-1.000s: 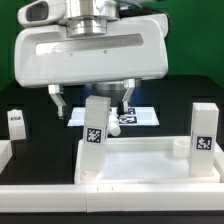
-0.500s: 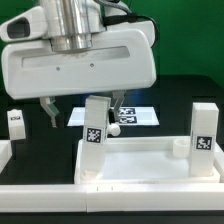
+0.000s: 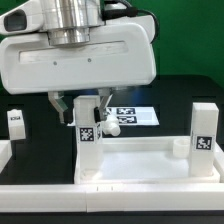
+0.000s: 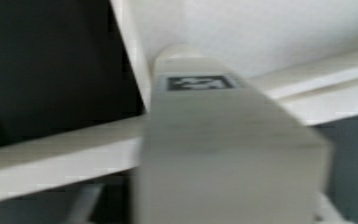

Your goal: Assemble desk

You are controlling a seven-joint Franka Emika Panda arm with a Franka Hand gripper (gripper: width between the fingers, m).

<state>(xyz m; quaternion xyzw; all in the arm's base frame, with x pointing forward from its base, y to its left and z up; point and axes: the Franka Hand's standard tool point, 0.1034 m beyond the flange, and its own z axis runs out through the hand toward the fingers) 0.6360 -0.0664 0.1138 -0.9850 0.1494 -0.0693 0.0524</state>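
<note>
The white desk tabletop lies at the front with its rim up. One tagged leg stands in its front left corner socket, and another leg stands in the right corner. My gripper comes down over the left leg, one finger on each side of its top, closing on it. In the wrist view that leg fills the space between my jaws, its tag facing the camera, over the tabletop. A third leg lies loose at the exterior view's left.
The marker board lies flat on the black table behind the tabletop. A white border rail runs along the front edge. The gripper's big white housing hides the back of the scene.
The gripper has come down and to the left over the leg, and its fingers have drawn in around the leg's top. The leg has shifted a little to the left and stands straighter.
</note>
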